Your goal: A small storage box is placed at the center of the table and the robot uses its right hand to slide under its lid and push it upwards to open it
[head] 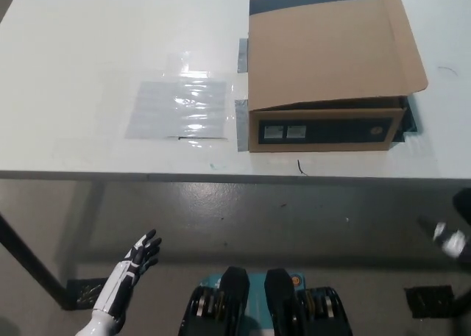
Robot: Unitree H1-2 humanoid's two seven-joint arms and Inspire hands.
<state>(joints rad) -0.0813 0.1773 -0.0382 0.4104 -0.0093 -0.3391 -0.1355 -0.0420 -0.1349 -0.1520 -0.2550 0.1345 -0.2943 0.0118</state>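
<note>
cardboard box (326, 130) on white table (88, 64), lid (331, 45) raised – left hand (140, 256) open, empty, right hand (450, 240) blurred, grip unclear

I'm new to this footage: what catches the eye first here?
The cardboard box at the table's right, its lid raised a little at the front. Left of it lies a clear plastic sheet. Below the table edge, the white left hand hangs open, and the black right hand is blurred at far right.

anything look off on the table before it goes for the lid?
Nothing spilled or damaged. The cardboard box sits toward the table's right, not its middle, lid raised a little at the front and slightly skewed, grey tape at its left side. A clear plastic sheet lies beside it.
</note>
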